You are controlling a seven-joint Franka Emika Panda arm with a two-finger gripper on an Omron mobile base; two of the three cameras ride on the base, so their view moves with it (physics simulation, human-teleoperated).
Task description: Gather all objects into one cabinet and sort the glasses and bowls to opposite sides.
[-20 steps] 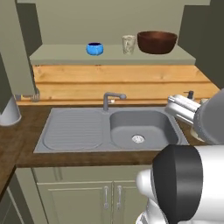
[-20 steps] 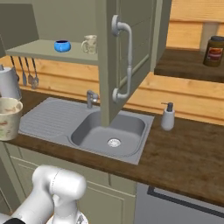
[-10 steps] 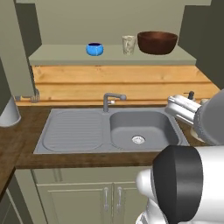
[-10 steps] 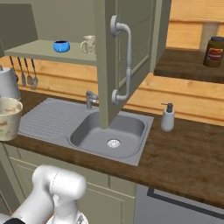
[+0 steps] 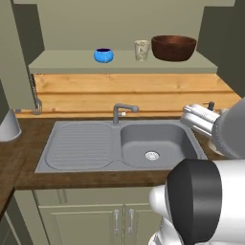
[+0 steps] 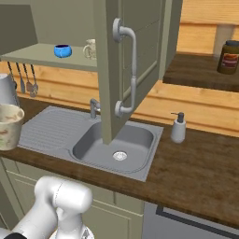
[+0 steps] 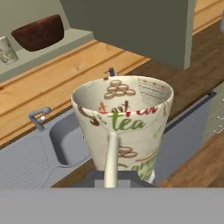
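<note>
Left base view: shelf (image 5: 72, 62) of the open cabinet carries the blue bowl (image 5: 103, 55) about mid-shelf, one glass (image 5: 141, 50) to its right, and the brown bowl (image 5: 173, 47) just beside that glass near the right end. My arm sits low at the right over the worktop, right of the sink (image 5: 119, 144). Right base view: second glass (image 6: 9, 126) shows at the left edge, out over the worktop's front left, well below the shelf; the open cabinet door (image 6: 126, 65) hangs over the sink, between me and the shelf's right end. Hand view: my claw (image 7: 114, 164) is clamped shut on that glass (image 7: 124, 118), mouth up, long axis upright, no finger inside the rim. Shelf and brown bowl lie up and to the upper left of the claw. My call: lift up and in beside the shelved glass, keeping away from the bowls and the door edge.
</note>
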